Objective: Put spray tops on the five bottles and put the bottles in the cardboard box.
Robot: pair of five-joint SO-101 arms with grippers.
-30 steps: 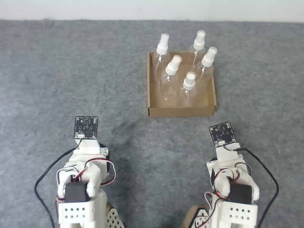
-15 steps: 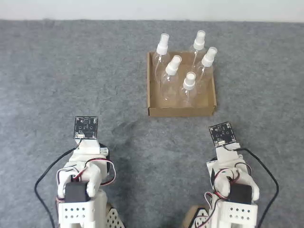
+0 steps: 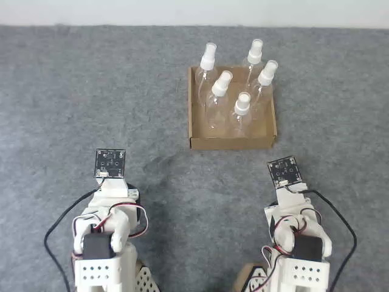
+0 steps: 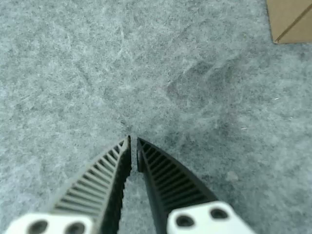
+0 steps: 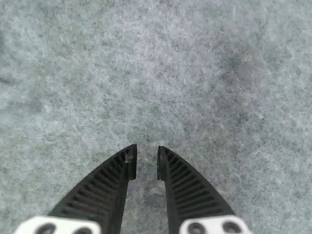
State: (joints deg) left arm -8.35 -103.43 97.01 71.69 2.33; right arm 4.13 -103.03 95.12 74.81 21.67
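Nearest the viewer, two white robot arms sit side by side at the front edge of a grey felt-covered bench [image 3: 91,91], the left arm [image 3: 106,237] and the right arm [image 3: 298,243]. Each arm carries one small black square camera board pointing away from the viewer. In the left wrist view, the left tool [image 4: 133,141] hangs just above bare felt. Its two black ribbed fingers are drawn together until the tips almost touch, and it holds nothing. In the right wrist view, the right tool [image 5: 146,148] also hangs over bare felt. Its two black ribbed fingers are a narrow slit apart, with nothing between them. Farther back, well apart from both arms, lies one shallow brown cardboard box [image 3: 231,142]; a corner of it [image 4: 292,19] shows in the left wrist view. Five clear plastic bottles stand upright inside it, each with a white spray top. One is at the front [image 3: 240,121], one is left of centre [image 3: 217,106] and one is on the right [image 3: 262,91]. The last two are at the back, one left [image 3: 204,76] and one right [image 3: 253,61].
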